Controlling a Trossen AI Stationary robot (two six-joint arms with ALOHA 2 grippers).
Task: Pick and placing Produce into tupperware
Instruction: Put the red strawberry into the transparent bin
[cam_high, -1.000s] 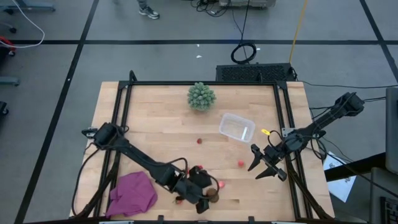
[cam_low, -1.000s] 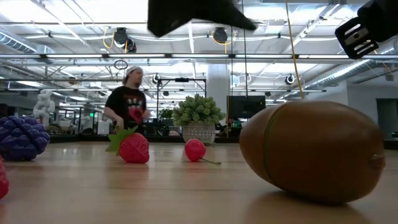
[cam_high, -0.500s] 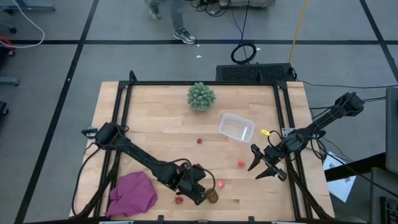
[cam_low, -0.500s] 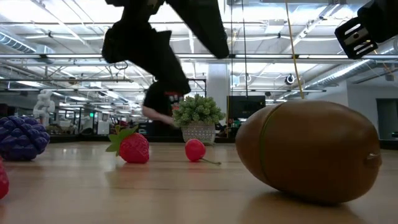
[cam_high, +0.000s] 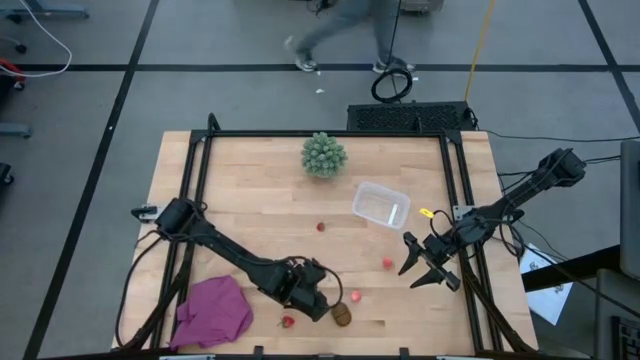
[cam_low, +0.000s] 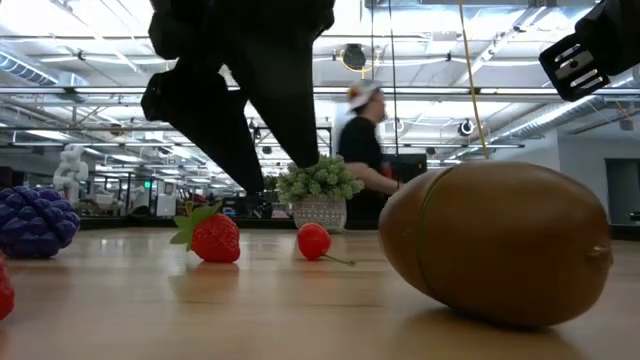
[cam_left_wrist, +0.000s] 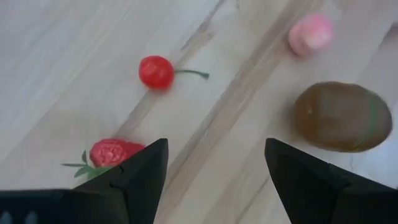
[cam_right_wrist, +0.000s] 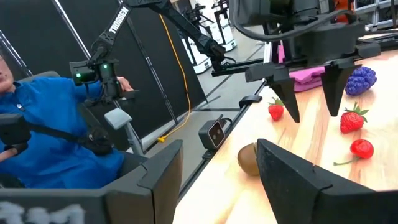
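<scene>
My left gripper (cam_high: 318, 306) (cam_left_wrist: 216, 143) hangs open above the near part of the table, touching nothing. Below it lie a brown kiwi (cam_high: 342, 315) (cam_left_wrist: 342, 116), a strawberry (cam_high: 288, 321) (cam_left_wrist: 111, 152), a cherry with a stem (cam_left_wrist: 155, 71) and a pink piece (cam_high: 354, 297). A purple grape cluster (cam_low: 35, 220) (cam_right_wrist: 360, 79) rests on the table nearby. Two more red pieces (cam_high: 387, 263) (cam_high: 320, 226) lie farther out. The clear tupperware (cam_high: 381, 204) stands on its base at the far right. My right gripper (cam_high: 428, 265) (cam_right_wrist: 219, 146) waits open at the right edge.
A green potted plant (cam_high: 324, 155) sits near the far edge. A magenta cloth (cam_high: 213, 310) lies at the near left corner. A black frame rail (cam_high: 330, 133) borders the table. A person (cam_low: 362, 140) walks past beyond the far edge, and another sits beside the table (cam_right_wrist: 37, 124).
My left gripper has drawn back from beside the kiwi, moving down and toward the far-left. The fruits lie where they were. A person has walked from left to right behind the table.
</scene>
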